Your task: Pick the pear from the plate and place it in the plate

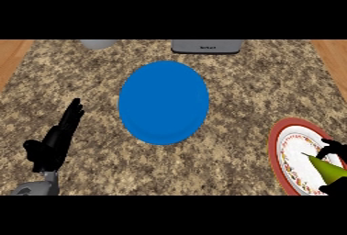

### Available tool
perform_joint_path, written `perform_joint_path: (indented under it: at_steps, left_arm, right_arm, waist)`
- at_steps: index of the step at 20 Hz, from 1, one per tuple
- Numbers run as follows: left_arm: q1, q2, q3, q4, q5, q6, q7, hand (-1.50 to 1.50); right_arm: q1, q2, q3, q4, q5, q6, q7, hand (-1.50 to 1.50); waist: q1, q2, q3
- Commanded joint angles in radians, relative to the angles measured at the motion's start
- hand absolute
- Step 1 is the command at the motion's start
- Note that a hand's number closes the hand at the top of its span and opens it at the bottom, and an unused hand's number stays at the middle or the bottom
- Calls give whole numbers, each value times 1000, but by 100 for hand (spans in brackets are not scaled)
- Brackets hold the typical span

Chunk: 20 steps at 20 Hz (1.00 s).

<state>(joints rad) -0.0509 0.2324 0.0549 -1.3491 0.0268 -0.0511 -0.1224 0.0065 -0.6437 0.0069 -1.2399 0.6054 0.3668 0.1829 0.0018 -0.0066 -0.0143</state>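
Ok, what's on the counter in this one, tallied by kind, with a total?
Plates: 2, the blue plate and the red-rimmed plate
Pears: 1, the pear on the red-rimmed plate
Grey items at the far edge: 2, a round grey container and a grey appliance
Total: 5

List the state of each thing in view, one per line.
pear: lying over the red-rimmed plate, gripped
red-rimmed plate: at the right edge, partly cut off, pear over it
blue plate: centre, empty
right hand: curled round the pear
left hand: open, resting at left, holding nothing
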Motion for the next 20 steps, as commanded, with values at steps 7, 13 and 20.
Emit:
perform_joint_path:
  at_steps: [7, 13, 20]
  left_arm:
    - [13, 2, 21, -10, -4, -6, 17, 0]
    - [18, 8, 29, -17, 1, -6, 16, 0]
    - [-12, -23, 15, -18, -13, 20, 36, 0]
  right_arm:
    - [44, 41, 3, -24, 64, -95, -126, 150]
    - [156, 290, 66, -341, 194, -391, 162, 150]
    - [294, 421, 239, -704, 420, -510, 340, 150]
  waist:
    - [-5, 5, 14]
    - [-38, -8, 12]
    - [-23, 0, 13]
